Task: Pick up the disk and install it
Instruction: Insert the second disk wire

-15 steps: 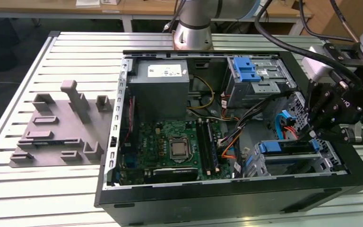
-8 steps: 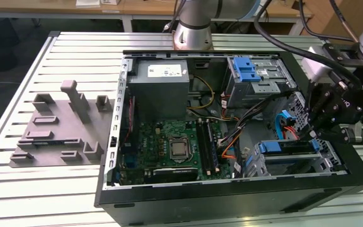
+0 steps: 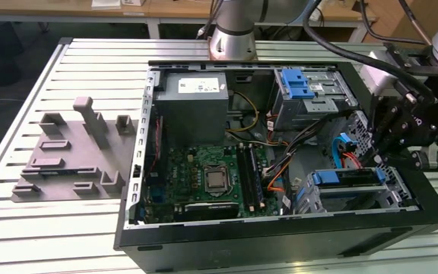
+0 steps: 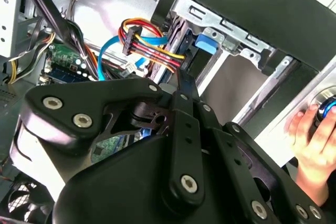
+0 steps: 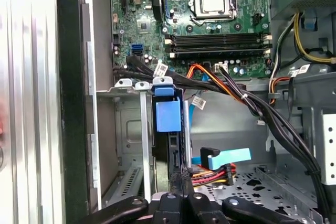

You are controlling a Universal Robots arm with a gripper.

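Disk (image 5: 169, 129): you will find it standing on edge in the lower drive cage (image 3: 356, 191) of the open computer case (image 3: 295, 242), blue bracket tab showing, its long axis running down into the bay. Gripper (image 5: 181, 184): directly behind the disk's near edge, in line with that axis, fingers drawn together on or against the edge; you cannot tell a firm clamp from mere contact.

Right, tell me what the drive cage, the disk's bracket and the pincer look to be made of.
Drive cage: bare sheet metal, dull silver, with stamped holes and folded edges.
Disk's bracket: likely moulded plastic, bright blue, smooth and slightly glossy.
Pincer: black links with a matt finish and silver screws; probably coated metal, though hard plastic can't be ruled out.
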